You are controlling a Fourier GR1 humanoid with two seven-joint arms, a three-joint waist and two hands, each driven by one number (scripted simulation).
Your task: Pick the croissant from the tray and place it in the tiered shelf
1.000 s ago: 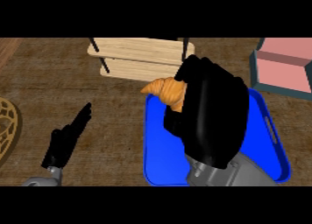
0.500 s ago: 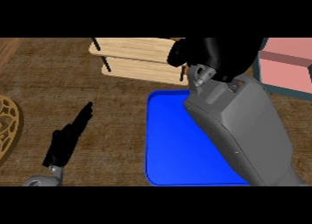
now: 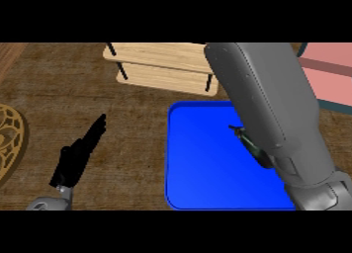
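Head view update: a second ago the right hand was holding the croissant just over the far edge of the tray (image 3: 208, 163), and half a second ago it was up at the tiered shelf (image 3: 160, 64). Now it's gone even further, so only the right forearm (image 3: 266, 99) shows, running across the tray and out past the top of the view. I can't tell whether that hand is still pinching the pastry or has let go, and the croissant itself isn't visible anywhere. The tray has only a dark green eggplant on it now, so my guess is the pick is done and the placing is happening or just finished, somewhere out of sight. The left hand (image 3: 76, 158) just rests on the worktop (image 3: 62, 89), fingers straight and pressed together, holding nothing, with the tray right beside it on its right and the shelf ahead of it. Count: one blue tray, one dark green eggplant on it, one shelf with two wooden tiers showing, one pink box (image 3: 332, 74) off beyond the right forearm, one gold patterned disc (image 3: 0, 143) left of the left hand, zero croissants in sight.
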